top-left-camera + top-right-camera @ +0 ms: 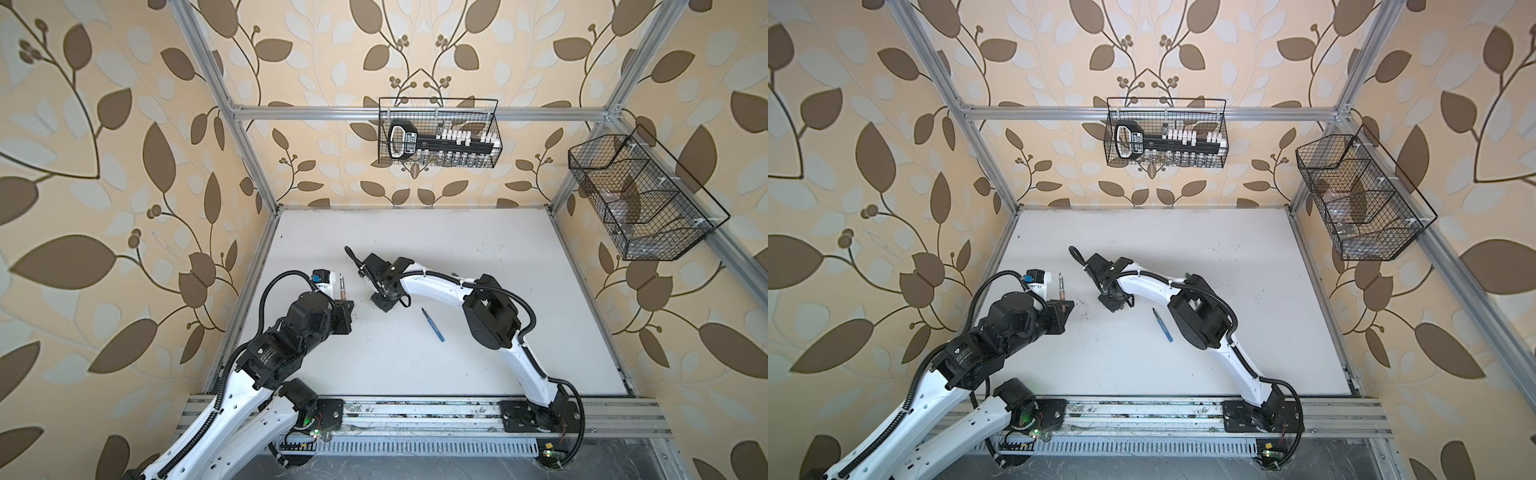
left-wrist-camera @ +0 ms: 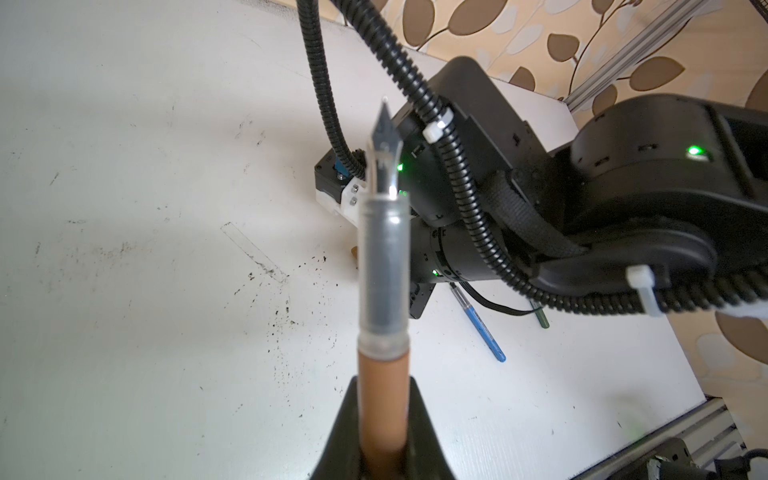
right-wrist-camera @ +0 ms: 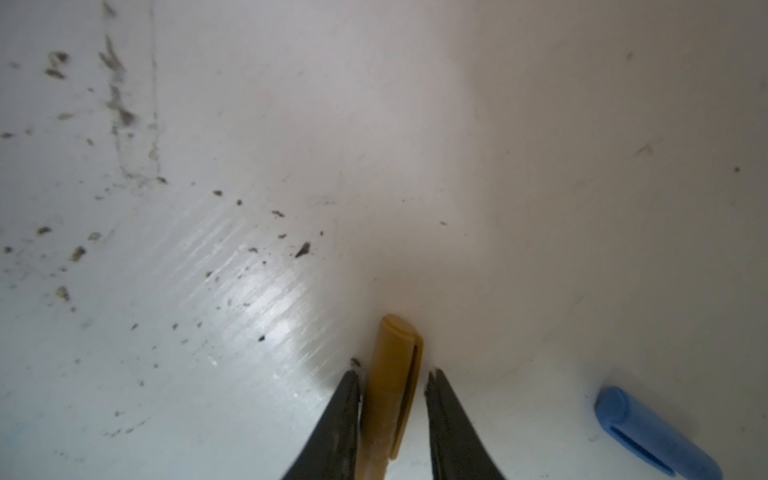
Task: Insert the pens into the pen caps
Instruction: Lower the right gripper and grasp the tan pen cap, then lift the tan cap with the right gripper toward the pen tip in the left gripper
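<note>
The left claw [image 2: 383,386] is clamped tight on the tan-brown pen [image 2: 383,282], gripping its brown barrel low down, so that the clear grip section and the dark pointed nib stick out well beyond the fingertips. In both top views this pen [image 1: 343,287] [image 1: 1061,286] points toward the far wall. The right claw [image 3: 392,374] is down at the counter [image 1: 498,249] with its jaws narrowly parted around the tan-brown cap [image 3: 395,353], which lies flat between them. One finger [image 3: 340,415] sits against the cap's side, and the other stands a sliver off its clip, so the grip is not yet closed. The cap's rounded end pokes out past both tips. The blue cap [image 3: 648,432] lies on the counter near this claw but apart from it. The blue pen [image 1: 433,325] [image 1: 1162,325] lies flat and diagonal on the counter beside the right arm, untouched. A slim dark green barrel [image 2: 541,318] shows behind the right arm's cable, mostly hidden.
</note>
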`<act>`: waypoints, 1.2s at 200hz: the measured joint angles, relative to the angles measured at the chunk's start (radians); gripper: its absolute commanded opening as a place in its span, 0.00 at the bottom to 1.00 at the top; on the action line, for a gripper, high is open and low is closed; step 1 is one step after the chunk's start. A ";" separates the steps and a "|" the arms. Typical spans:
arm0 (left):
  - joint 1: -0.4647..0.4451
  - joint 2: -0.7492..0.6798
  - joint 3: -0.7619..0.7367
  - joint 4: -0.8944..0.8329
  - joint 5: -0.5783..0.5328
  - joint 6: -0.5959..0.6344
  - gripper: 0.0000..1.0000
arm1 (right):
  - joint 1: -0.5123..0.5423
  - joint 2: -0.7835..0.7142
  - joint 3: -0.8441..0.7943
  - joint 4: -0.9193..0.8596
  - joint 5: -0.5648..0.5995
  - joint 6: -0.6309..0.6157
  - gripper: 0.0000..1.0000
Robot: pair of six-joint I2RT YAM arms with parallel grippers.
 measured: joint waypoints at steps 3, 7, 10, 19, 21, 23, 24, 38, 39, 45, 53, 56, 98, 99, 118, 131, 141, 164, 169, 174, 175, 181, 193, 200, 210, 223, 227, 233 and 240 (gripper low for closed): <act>0.000 0.000 0.000 0.000 0.000 0.000 0.08 | 0.000 0.000 0.000 0.000 0.000 0.000 0.30; 0.000 0.001 0.000 0.000 0.000 0.000 0.08 | 0.000 0.000 0.000 0.000 0.000 0.000 0.31; 0.000 0.002 0.000 0.000 0.000 0.000 0.08 | 0.000 0.000 0.000 0.000 0.000 0.000 0.30; 0.000 0.005 0.000 0.000 0.000 0.000 0.08 | 0.000 0.000 0.000 -0.001 -0.001 0.000 0.30; 0.000 0.005 0.000 0.000 0.000 0.000 0.08 | 0.000 0.000 0.000 -0.002 -0.001 0.000 0.30; 0.000 0.006 0.000 0.000 0.000 0.000 0.08 | 0.000 0.000 0.000 -0.002 -0.001 0.000 0.30; 0.000 0.006 0.000 0.000 0.000 0.000 0.08 | -0.001 0.000 0.000 -0.002 -0.001 0.000 0.30; 0.000 0.009 0.000 0.000 0.000 0.000 0.08 | -0.002 0.000 0.001 -0.007 -0.001 0.002 0.30; 0.000 0.009 0.000 0.000 0.000 0.000 0.08 | -0.002 0.000 0.001 -0.007 -0.001 0.002 0.29; 0.000 0.010 0.000 0.000 0.000 0.000 0.08 | -0.003 0.000 0.001 -0.008 -0.003 0.002 0.28; 0.000 0.011 0.000 0.001 0.000 0.000 0.08 | -0.005 0.000 0.001 -0.009 -0.008 0.003 0.27; 0.000 0.011 0.000 0.001 0.000 0.000 0.08 | -0.005 0.000 0.001 -0.010 -0.010 0.003 0.26; 0.000 0.037 0.000 0.020 0.030 0.006 0.07 | -0.029 0.000 0.001 -0.014 -0.074 0.002 0.21; 0.000 0.039 0.000 0.021 0.031 0.006 0.07 | -0.029 0.000 0.001 -0.014 -0.076 0.002 0.20; 0.000 0.066 0.000 0.034 0.063 0.015 0.05 | -0.045 -0.001 0.000 -0.018 -0.106 -0.001 0.18; 0.000 0.091 0.000 0.049 0.092 0.021 0.05 | -0.055 -0.013 -0.016 -0.015 -0.117 -0.001 0.17; 0.000 0.111 0.000 0.061 0.116 0.023 0.04 | -0.065 -0.032 -0.046 -0.010 -0.124 -0.001 0.16; 0.000 0.157 0.000 0.086 0.156 0.028 0.04 | -0.091 -0.100 -0.148 0.007 -0.144 0.003 0.15; 0.000 0.163 0.000 0.090 0.163 0.029 0.04 | -0.098 -0.117 -0.170 0.012 -0.150 0.004 0.15; 0.000 0.167 0.000 0.095 0.166 0.031 0.04 | -0.105 -0.134 -0.192 0.020 -0.156 0.008 0.14; 0.000 0.167 0.000 0.096 0.167 0.031 0.04 | -0.106 -0.138 -0.196 0.022 -0.156 0.008 0.14; 0.000 0.171 0.000 0.103 0.171 0.034 0.04 | -0.114 -0.163 -0.225 0.034 -0.167 0.012 0.14; 0.000 0.174 -0.001 0.115 0.177 0.039 0.05 | -0.131 -0.212 -0.280 0.061 -0.190 0.019 0.14; 0.000 0.175 -0.005 0.129 0.186 0.043 0.05 | -0.142 -0.243 -0.312 0.080 -0.206 0.027 0.14; -0.002 0.177 -0.014 0.151 0.195 0.049 0.05 | -0.158 -0.289 -0.360 0.118 -0.234 0.045 0.14; -0.013 0.186 -0.029 0.177 0.200 0.053 0.04 | -0.179 -0.350 -0.423 0.167 -0.281 0.067 0.14; -0.016 0.190 -0.034 0.185 0.203 0.053 0.04 | -0.185 -0.366 -0.439 0.182 -0.295 0.069 0.13; -0.025 0.199 -0.041 0.197 0.208 0.054 0.04 | -0.194 -0.393 -0.467 0.208 -0.320 0.081 0.13; -0.033 0.212 -0.048 0.209 0.213 0.055 0.03 | -0.203 -0.420 -0.497 0.238 -0.347 0.093 0.13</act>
